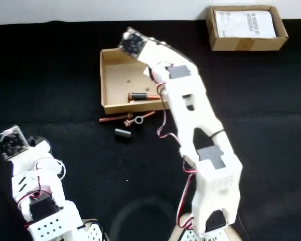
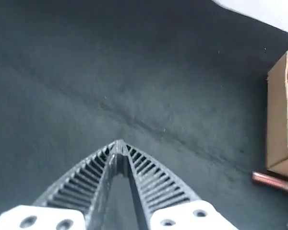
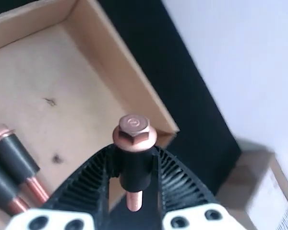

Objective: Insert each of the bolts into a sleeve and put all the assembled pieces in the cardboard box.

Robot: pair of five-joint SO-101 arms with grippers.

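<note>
From above, my right arm (image 1: 195,120) hides the right side of the shallow open cardboard box (image 1: 113,75) and my right jaws over it. Two black-sleeved copper bolts (image 1: 139,96) lie inside, and a little ring-shaped piece (image 1: 139,120) lies on the black counter (image 1: 50,75). At my left wrist, a loose copper bolt (image 2: 273,180) runs off the edge of view. At my right wrist, my jaws cover part of the black sleeve (image 3: 134,172) on the copper hex-head bolt (image 3: 134,132) they grip, and a second, blurred cardboard box (image 3: 259,187) is cropped.
</note>
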